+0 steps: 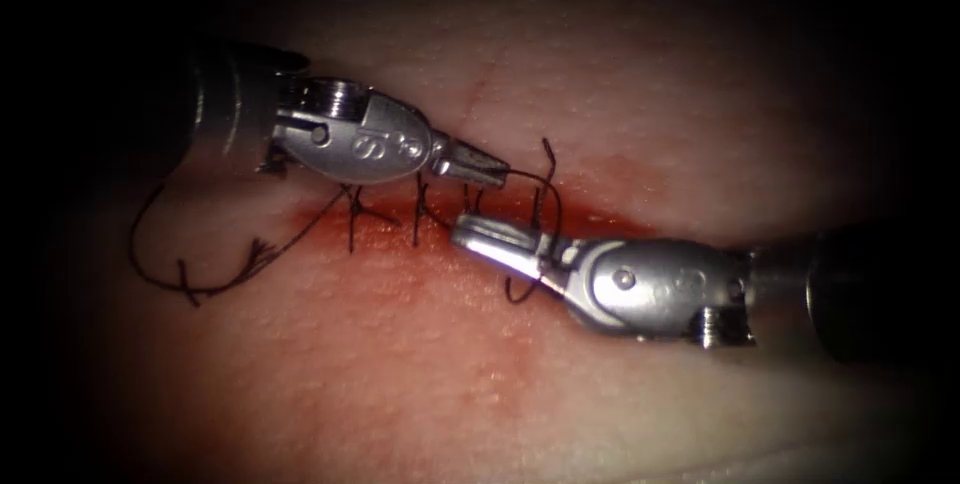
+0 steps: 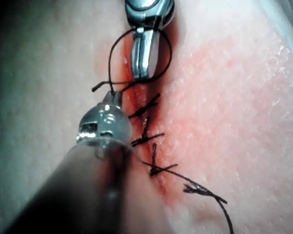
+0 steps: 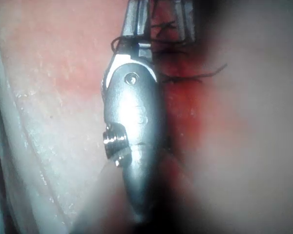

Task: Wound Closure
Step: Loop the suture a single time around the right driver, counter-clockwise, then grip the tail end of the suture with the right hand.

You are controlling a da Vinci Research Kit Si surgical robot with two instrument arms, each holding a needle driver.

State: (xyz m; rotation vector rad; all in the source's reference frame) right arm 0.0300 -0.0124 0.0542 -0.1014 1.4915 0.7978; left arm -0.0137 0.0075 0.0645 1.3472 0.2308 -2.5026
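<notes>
Endoscope view: left tool [image 1: 478, 163] jaws pressed together, pinching the thread [image 1: 535, 184] just above the cut [image 1: 400, 229]. Right tool [image 1: 495, 242] has thread looped round it; we cannot tell its jaw state. Needle unseen. We judge the thread light, limp and slippery, best pinched near the knot; the tissue [image 1: 400, 384] is soft.

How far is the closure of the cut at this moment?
Done: several stitches already cross the cut on its left part, with cut ends of thread lying on the tissue. In hand: the left end effector is shut on the thread, which loops around the right end effector. Left: this knot looks untied, and the cut's right part looks unstitched.
</notes>
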